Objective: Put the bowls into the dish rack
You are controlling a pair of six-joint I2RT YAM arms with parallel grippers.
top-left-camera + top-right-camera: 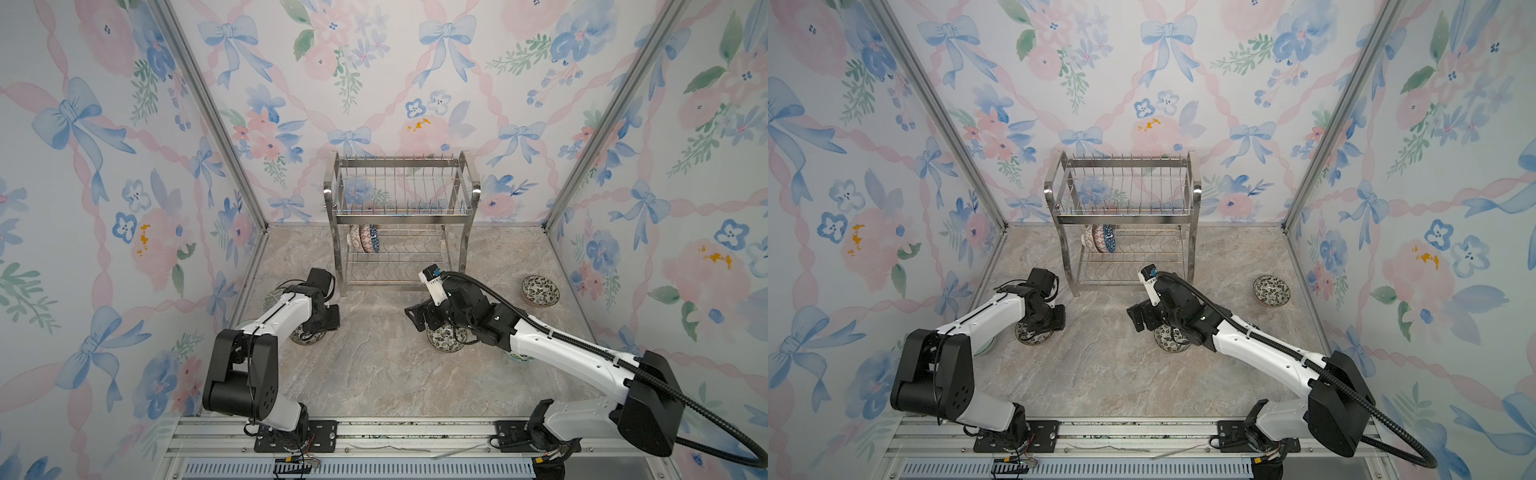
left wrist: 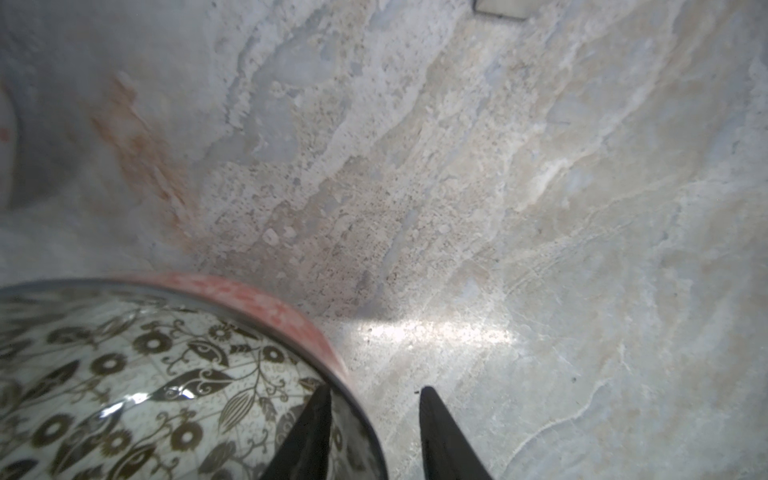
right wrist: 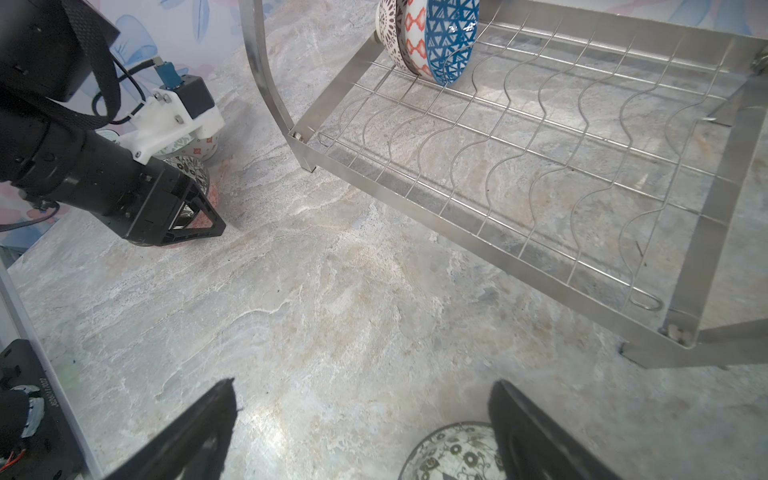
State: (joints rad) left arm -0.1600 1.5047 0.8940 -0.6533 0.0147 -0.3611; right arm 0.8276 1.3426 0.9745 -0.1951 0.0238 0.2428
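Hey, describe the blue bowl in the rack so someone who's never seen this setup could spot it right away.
Find the steel dish rack at the back of the marble table. On its lower shelf, three bowls stand on edge at the left end. The blue bowl is the rightmost, white triangles on blue, unlike the orange-lattice bowl and dark-dotted bowl beside it.
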